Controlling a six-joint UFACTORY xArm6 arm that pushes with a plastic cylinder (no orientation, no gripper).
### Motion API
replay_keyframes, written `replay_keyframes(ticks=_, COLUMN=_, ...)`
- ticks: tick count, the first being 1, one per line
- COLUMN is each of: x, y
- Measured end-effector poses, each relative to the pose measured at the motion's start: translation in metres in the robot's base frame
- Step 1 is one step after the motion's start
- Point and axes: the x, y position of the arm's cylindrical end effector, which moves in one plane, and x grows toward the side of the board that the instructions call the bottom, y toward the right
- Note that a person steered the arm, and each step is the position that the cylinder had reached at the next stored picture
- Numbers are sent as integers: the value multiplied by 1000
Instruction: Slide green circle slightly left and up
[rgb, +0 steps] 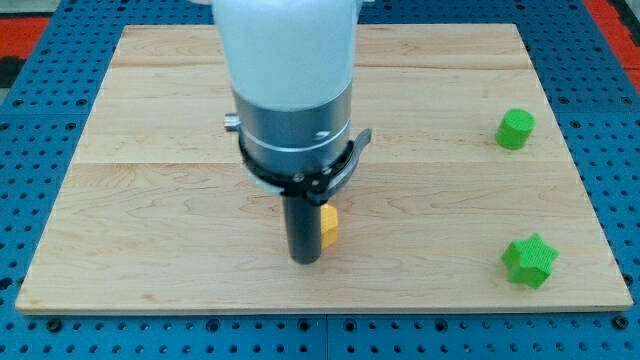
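Green circle (516, 129): sits near the board's right edge, upper half of the view, alone — nothing touching it.

Green star (530, 261): below the circle on the same right side, well apart from it; same colour, so it is the likely wrong target if I aim low.

My tip (304, 259): down on the board near the middle-bottom, well apart from the circle and to the view's left of it. No gripper here, just the bare rod — nothing to open or close, and it holds nothing.

Yellow block (329, 225): touching or just beside the rod on its right side, partly hidden behind it; shape not clear.

Wooden board (150, 200): the circle lies close to its right edge, with blue pegboard (30, 120) beyond.

Risk, yellow block: it lies on the side I must travel toward, so a straight run right would likely drag it along.

Risk, approach side: to push left and up I need to get to the circle's lower right, where there is little room — coming in too wide could carry the tip off the board, too tight could nudge the circle right.

Risk, overshoot: the move asked for is slight; a long push would send the circle too far.
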Motion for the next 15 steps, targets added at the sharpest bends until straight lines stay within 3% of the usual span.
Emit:
replay_keyframes(ticks=2, x=-31, y=49)
replay_keyframes(ticks=3, x=-23, y=79)
replay_keyframes(ticks=6, x=-122, y=266)
replay_keyframes(ticks=7, x=-146, y=295)
replay_keyframes(ticks=9, x=-148, y=176)
replay_keyframes(ticks=13, x=-239, y=204)
replay_keyframes(ticks=14, x=-248, y=189)
replay_keyframes(ticks=15, x=-225, y=169)
